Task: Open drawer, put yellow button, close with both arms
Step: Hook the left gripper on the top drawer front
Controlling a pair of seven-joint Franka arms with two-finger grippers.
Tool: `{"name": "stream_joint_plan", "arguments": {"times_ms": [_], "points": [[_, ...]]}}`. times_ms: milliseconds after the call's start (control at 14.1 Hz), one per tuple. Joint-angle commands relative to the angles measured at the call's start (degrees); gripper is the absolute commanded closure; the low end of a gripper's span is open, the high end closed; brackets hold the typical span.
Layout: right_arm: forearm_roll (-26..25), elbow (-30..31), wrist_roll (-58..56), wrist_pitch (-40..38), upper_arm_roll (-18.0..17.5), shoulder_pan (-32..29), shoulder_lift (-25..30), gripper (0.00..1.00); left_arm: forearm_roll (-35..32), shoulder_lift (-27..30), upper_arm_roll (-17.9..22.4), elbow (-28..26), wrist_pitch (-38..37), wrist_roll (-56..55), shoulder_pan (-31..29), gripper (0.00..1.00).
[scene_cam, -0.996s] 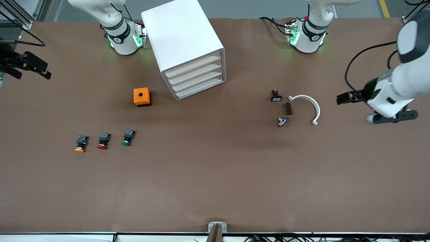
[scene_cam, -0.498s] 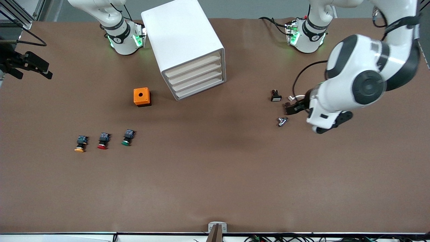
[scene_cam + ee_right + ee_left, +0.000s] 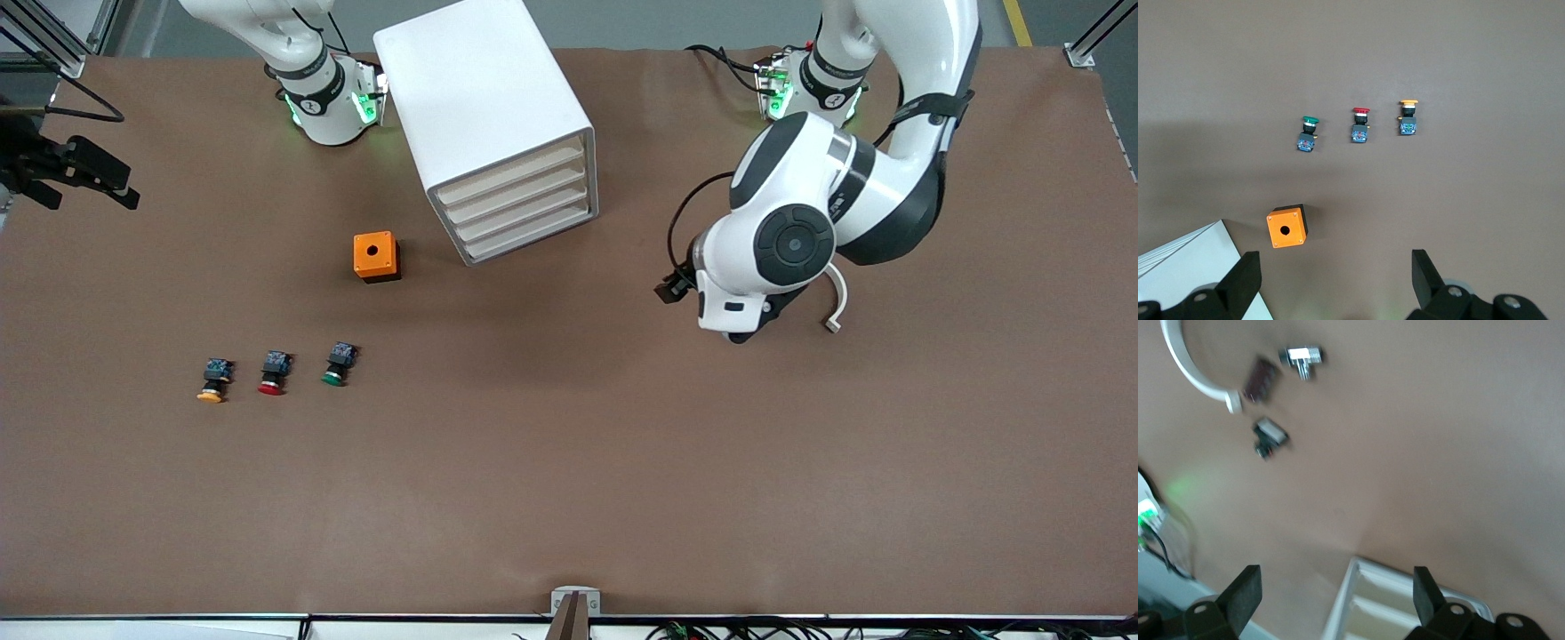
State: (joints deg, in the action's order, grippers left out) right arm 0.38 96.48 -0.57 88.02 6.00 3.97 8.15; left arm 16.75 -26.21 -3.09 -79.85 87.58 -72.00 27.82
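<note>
The white cabinet [image 3: 484, 107] stands near the robots' bases with all four cream fronts shut; the drawer [image 3: 514, 171] is the uppermost. The yellow button [image 3: 212, 384] lies on the mat toward the right arm's end, beside a red-capped one [image 3: 273, 373] and a green-capped one [image 3: 336, 364]. My left gripper [image 3: 669, 289] hangs open and empty over the mat beside the cabinet, whose drawer fronts [image 3: 1371, 603] show between its fingers [image 3: 1241, 597]. My right gripper [image 3: 87, 191] waits open and empty, high at the right arm's end of the table, looking down on the yellow button [image 3: 1408, 119].
An orange box with a hole [image 3: 376, 256] sits beside the cabinet, nearer the front camera. A white arc [image 3: 1185, 367], a brown piece [image 3: 1261, 380], a metal fitting [image 3: 1303, 357] and a small black switch [image 3: 1269, 437] lie under the left arm.
The left arm has swung in from the left arm's end of the table toward the cabinet and now covers most of the small parts. The right arm has barely moved.
</note>
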Motion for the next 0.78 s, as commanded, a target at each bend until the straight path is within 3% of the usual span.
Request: {"name": "stream_joint_plan", "arguments": {"times_ms": [0, 285, 498, 712], "points": [[0.3, 1.3, -0.7, 0.2, -0.2, -0.7, 1.4, 0.00, 6.8, -3.7, 0.8, 2.4, -0.8, -7.8, 0.3, 0.00], [0.3, 1.3, -0.7, 0.2, -0.2, -0.5, 1.4, 0.00, 9.1, -8.7, -0.2, 5.3, -1.3, -23.0, 2.0, 0.00], [0.3, -0.2, -0.6, 0.1, -0.2, -0.5, 1.2, 0.00, 15.0, -12.3, -1.2, 6.2, -1.6, -31.5, 2.0, 0.00], [0.1, -1.5, -0.6, 0.1, 0.0, -0.8, 0.5, 0.00, 20.7, -15.7, -2.3, 9.5, -7.0, -36.6, 2.1, 0.00]]}}
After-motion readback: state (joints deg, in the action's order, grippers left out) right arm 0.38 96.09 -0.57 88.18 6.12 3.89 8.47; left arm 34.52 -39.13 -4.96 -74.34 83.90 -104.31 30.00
